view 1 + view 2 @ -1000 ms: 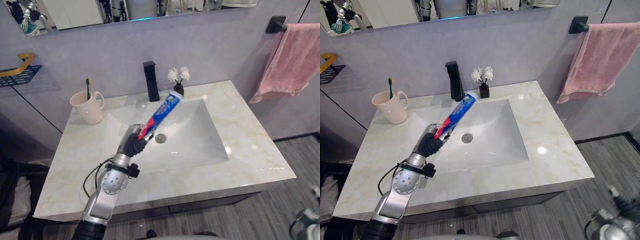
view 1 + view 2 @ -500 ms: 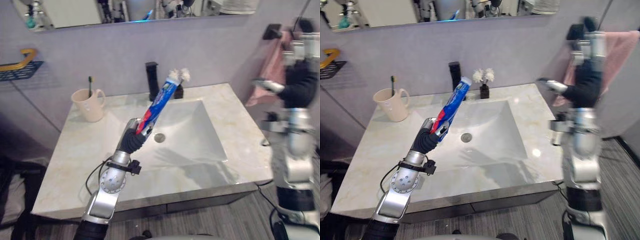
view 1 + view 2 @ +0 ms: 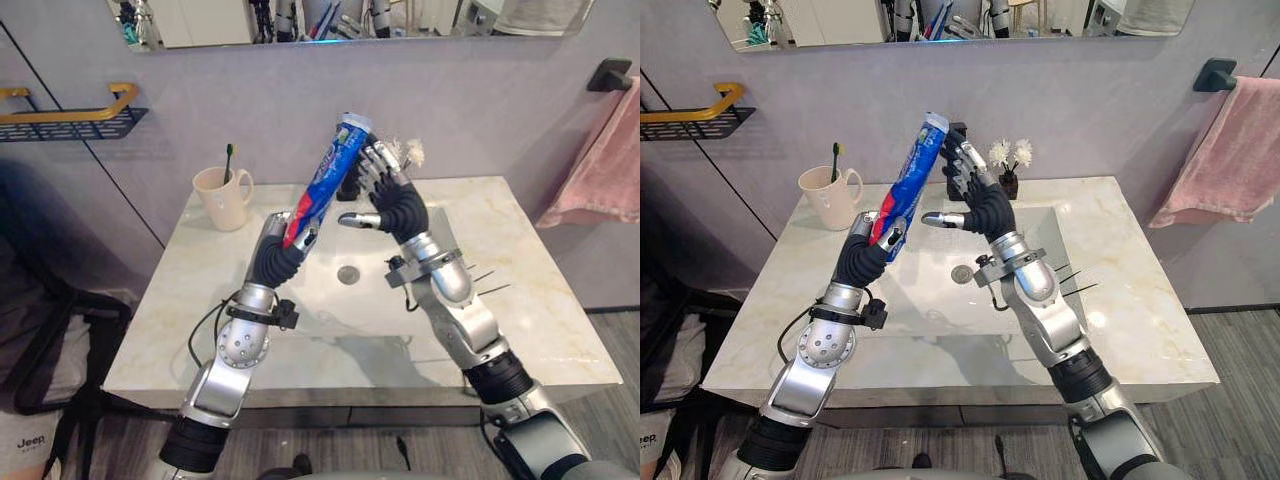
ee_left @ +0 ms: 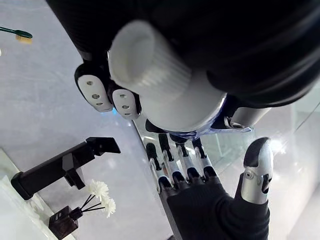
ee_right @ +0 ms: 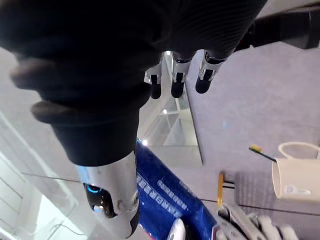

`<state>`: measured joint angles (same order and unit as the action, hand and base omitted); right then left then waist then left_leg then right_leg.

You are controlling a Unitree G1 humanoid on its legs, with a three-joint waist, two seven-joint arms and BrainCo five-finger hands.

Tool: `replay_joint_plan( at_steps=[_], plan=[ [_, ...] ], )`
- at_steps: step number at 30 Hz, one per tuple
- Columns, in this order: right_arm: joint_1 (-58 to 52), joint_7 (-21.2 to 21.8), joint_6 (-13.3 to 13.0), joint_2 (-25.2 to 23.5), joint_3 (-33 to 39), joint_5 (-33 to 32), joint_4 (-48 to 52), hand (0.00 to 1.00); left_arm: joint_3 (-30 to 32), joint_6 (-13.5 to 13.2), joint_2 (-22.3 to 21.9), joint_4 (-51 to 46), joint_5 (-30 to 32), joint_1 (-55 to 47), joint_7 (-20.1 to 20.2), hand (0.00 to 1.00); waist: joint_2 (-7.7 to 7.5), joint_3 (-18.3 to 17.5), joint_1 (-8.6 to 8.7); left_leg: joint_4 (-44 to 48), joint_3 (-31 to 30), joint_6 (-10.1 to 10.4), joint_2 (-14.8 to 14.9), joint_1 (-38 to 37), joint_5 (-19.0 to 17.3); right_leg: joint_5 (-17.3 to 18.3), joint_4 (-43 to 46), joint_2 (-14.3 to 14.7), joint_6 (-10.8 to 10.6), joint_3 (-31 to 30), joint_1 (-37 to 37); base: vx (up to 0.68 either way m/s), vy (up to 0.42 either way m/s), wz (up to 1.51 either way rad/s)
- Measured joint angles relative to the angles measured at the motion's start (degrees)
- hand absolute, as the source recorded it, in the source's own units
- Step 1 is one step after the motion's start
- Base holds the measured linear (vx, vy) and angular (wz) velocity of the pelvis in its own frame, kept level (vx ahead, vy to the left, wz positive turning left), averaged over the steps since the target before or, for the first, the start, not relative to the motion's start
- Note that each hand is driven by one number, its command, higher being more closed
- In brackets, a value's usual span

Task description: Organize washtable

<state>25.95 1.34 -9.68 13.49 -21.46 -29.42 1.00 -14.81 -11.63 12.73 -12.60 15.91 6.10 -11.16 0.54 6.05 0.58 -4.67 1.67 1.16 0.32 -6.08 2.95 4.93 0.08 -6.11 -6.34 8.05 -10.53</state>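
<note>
one cup [image 3: 222, 197] with one toothbrush [image 3: 230, 155] stands at the counter's [image 3: 540, 320] back left corner. the left hand [image 3: 278, 255] is clamped on one toothpaste tube [image 3: 325, 182], held tilted above the sink [image 3: 375, 295]. the right hand [image 3: 392, 200], fingers straight and apart, is just beside the tube's upper end. one towel [image 3: 600, 170] hangs at the right.

You had two silver-grey arms in front of you, the left arm [image 3: 232, 352] and the right arm [image 3: 458, 312], both with rounded metal housings. The left hand [image 3: 272, 265] and the right hand [image 3: 398, 208] wore dark ribbed covers over back and wrist. The fingers [image 4: 181, 162] were silver, segmented and dark-tipped, and the thumb [image 4: 254, 175] matched them.
</note>
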Motion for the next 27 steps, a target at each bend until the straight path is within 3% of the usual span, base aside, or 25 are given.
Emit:
replay_joint_plan(
  at_steps=[7, 16, 17, 27],
  plan=[
    [0.0, -0.3, 0.1, -3.4, -2.4, -4.5, -2.7, 0.00, -2.1, 0.0, -0.5, 1.8, 0.1, 0.0, -0.3, 1.00, 0.14, -0.4, -0.11, -0.8, -0.1, -0.3, -0.5, 0.0, 1.2, -0.3, 0.3, -0.4, 0.1, 0.8, 0.5, -0.08, 0.004, 0.05],
    [1.1, -1.5, 0.0, -4.3, -3.9, -10.4, -4.8, 0.00, -6.0, 0.3, -2.5, 5.0, 0.1, -0.1, -0.1, 1.00, 0.10, -0.5, -0.02, -0.8, -0.1, -0.2, -0.3, 0.5, 1.8, -1.1, -0.5, -0.1, 0.2, 0.9, 0.7, -0.03, -0.006, 0.00],
    [1.1, -1.7, 0.0, -4.3, -3.9, -10.8, -4.8, 1.00, -6.2, 0.3, -2.7, 5.5, 0.1, -0.1, -0.1, 1.00, 0.09, -0.6, -0.05, -0.8, -0.1, -0.2, -0.3, 0.5, 1.8, -1.1, -0.5, -0.1, 0.2, 0.9, 0.7, 0.00, 0.000, 0.00],
    [1.1, -2.4, 0.1, -4.3, -4.9, -12.9, -5.5, 1.00, -7.4, -0.1, -3.6, 8.3, 0.0, -0.2, -0.5, 1.00, 0.11, -0.9, -0.04, -0.9, -0.1, -0.1, -0.2, 0.9, 2.1, -2.1, -1.6, 0.0, 0.2, 0.4, 0.8, -0.01, -0.003, -0.01]
  ],
)
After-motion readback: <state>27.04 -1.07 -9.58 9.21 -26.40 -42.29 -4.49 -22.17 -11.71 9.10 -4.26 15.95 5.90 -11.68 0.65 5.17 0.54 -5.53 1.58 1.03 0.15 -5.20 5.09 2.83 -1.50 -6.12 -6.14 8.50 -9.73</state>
